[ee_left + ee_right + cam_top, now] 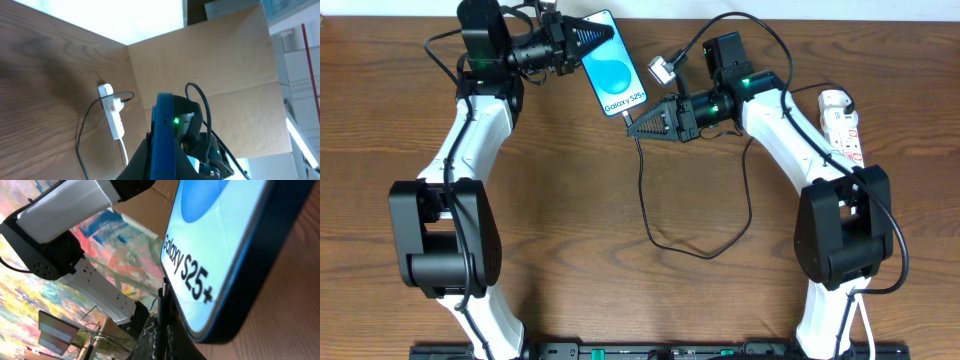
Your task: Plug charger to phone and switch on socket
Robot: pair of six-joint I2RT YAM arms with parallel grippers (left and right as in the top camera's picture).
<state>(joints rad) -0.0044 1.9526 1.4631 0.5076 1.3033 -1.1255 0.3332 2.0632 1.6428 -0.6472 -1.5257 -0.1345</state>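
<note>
High above the brown wood table (620, 300), the left gripper (596, 40) squeezes the phone (615, 70) near the back edge. The right gripper (632, 128) pinches the charger (645, 200) tip just by the phone's bottom end. I think plugging in is the step now. Next, the tip must line up with the little hole. The socket (842, 122) lies far right

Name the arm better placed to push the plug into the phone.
Right. The right gripper is shut on the charger, tip at the bottom edge of the phone; the left gripper only holds its far end.
</note>
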